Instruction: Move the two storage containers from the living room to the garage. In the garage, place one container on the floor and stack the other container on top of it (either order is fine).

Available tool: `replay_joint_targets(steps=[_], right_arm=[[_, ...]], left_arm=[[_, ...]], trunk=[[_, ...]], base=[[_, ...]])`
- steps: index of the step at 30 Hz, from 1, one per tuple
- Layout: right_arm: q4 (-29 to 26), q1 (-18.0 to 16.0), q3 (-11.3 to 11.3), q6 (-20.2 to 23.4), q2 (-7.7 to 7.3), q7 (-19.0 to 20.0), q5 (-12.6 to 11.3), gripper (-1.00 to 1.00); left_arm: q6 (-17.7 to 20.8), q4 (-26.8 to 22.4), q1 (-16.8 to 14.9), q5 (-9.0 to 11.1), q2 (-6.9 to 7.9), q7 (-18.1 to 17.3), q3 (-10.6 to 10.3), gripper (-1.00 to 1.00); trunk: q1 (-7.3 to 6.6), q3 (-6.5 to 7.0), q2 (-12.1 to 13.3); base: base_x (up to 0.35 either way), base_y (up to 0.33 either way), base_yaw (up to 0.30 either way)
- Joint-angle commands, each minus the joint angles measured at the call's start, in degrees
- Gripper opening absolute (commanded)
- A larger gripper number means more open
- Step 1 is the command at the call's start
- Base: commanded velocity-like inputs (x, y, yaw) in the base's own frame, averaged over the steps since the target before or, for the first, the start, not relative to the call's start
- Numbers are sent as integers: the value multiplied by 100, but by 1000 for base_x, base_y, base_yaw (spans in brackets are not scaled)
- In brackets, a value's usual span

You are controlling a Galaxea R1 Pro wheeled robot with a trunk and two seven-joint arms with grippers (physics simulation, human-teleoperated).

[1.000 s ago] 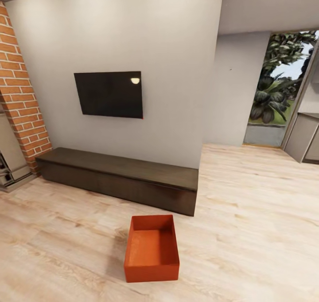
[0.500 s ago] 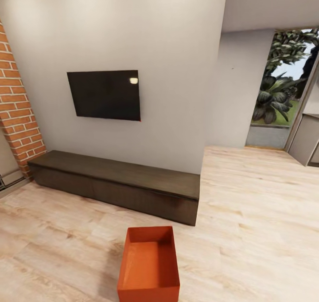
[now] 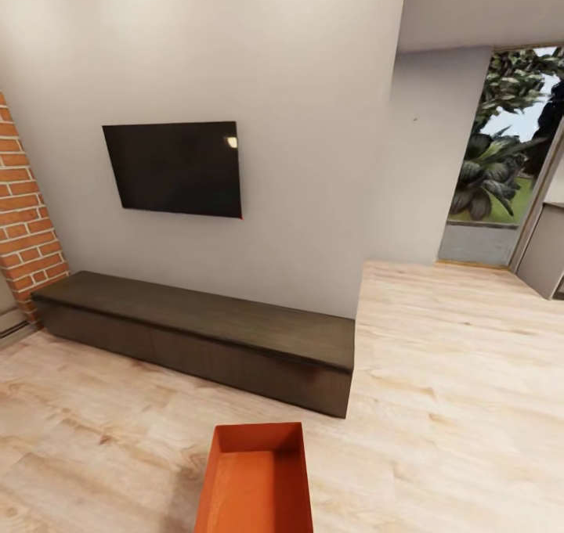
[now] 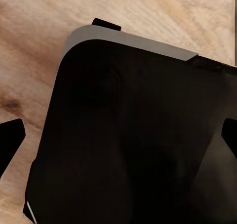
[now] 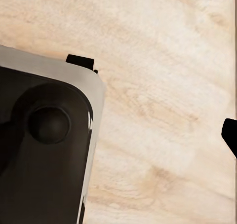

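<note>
One orange-red storage container (image 3: 254, 482) sits open-topped and empty on the light wood-plank floor (image 3: 439, 408) of the living room, at the low middle of the head view and cut off by the picture's lower edge. In the left wrist view my left gripper (image 4: 118, 137) hangs open over the robot's black base (image 4: 133, 135), a dark fingertip (image 4: 11, 135) showing at each side. My right gripper (image 5: 118, 135) is open too, with one fingertip (image 5: 230, 134) at the picture's edge above bare planks. Nothing is held.
A long, low dark cabinet (image 3: 204, 337) stands against the cream wall just beyond the container, under a black wall TV (image 3: 174, 168). A brick column (image 3: 23, 228) is at the left. To the right, open floor leads to a glass door (image 3: 501, 157) with plants outside.
The whole head view has shifted: the camera has come closer to the wall and cabinet. The container now sits lower in the picture, partly cut off. Nothing was grasped.
</note>
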Motion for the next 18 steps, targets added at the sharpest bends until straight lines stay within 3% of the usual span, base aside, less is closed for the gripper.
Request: replay_joint_targets(steps=[1, 11, 18], right_arm=[[9, -4, 51, -25, 1, -5, -60, 100], [9, -4, 56, -43, 1, -5, -64, 100], [9, -4, 80, -8, 1, 8, -83, 100]], left_arm=[[-15, 1, -2, 26, -1, 1, 5, 100], [-20, -19, -2, 21, -1, 1, 14, 100], [-23, -68, -2, 31, -1, 1, 30, 100]], trunk=[[3, -6, -2], [3, -6, -2], [3, -6, -2]], base=[[322, -2, 0], [304, -1, 0], [56, 0, 6]])
